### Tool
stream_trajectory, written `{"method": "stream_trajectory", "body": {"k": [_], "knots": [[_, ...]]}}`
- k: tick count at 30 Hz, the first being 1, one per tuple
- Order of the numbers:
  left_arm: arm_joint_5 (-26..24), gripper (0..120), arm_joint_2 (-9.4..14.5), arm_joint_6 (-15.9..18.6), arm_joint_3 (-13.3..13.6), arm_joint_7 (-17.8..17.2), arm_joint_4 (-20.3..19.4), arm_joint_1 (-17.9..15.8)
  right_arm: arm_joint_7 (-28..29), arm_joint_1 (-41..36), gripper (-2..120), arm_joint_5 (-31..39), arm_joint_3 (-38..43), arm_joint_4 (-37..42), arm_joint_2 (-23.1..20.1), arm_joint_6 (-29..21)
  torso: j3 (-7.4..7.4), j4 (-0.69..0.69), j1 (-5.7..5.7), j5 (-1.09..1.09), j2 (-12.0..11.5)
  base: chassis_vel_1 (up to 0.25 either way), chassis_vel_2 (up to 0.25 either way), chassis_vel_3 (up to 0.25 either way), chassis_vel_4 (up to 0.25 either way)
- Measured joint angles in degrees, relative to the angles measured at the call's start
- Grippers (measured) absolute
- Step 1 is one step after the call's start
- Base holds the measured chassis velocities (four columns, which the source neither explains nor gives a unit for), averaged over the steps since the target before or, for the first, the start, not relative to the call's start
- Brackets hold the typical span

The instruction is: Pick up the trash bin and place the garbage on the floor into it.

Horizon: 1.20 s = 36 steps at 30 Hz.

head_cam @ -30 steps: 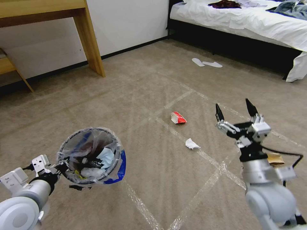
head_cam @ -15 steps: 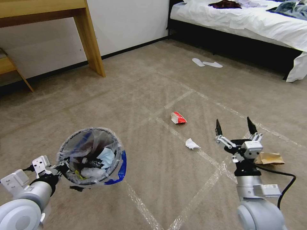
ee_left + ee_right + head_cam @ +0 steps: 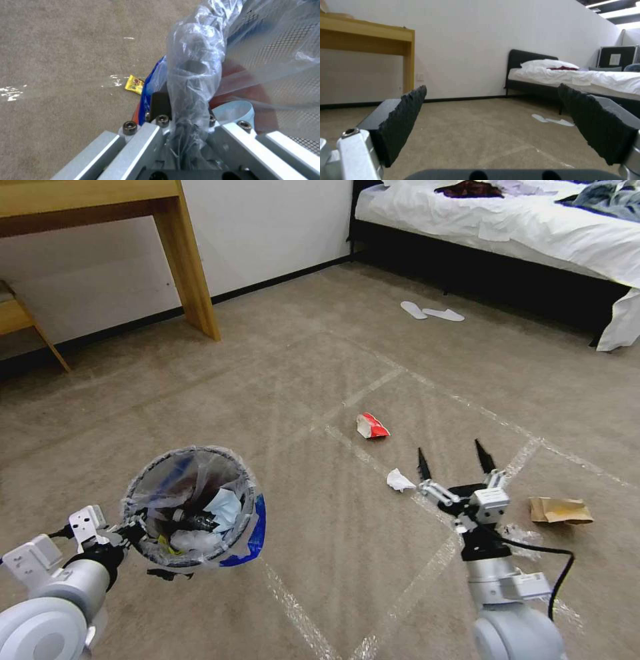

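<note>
Reaching low over the floor | right tool open, empty | tissue on the floor just left of its left tip, carton further ahead, bag to its right | left tool clamps bin rim, bin held up.

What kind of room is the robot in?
Probably a bedroom. There is a bed with white sheets, a pair of white slippers on the carpet beside it, and a wooden desk against the wall.
</note>
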Motion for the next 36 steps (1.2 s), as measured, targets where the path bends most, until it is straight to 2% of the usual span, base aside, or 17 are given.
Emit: {"method": "stream_trajectory", "body": {"k": [11,28,36], "knots": [[0.2,1,-1.0,-0.1,0.0,0.3,0.3,-0.5,-0.6,1.5,100,0.1,0.4,-0.9,0.5,-0.2,0.00,0.00,0.00,0.00,0.0,0.000,0.000,0.000,0.000],[0.2,1,-0.7,-0.2,-0.3,0.4,1.0,-0.6,-0.6,2.0,100,-0.9,0.6,-2.2,1.5,-0.2,0.00,0.00,0.01,0.00,0.0,0.000,0.000,0.000,0.000],[0.2,1,-0.8,-0.2,-0.3,0.4,1.3,-0.8,-0.5,1.9,100,-0.9,1.3,-2.2,1.5,-0.2,0.00,0.00,0.01,0.00,0.0,-0.060,0.068,0.072,-0.065]]}}
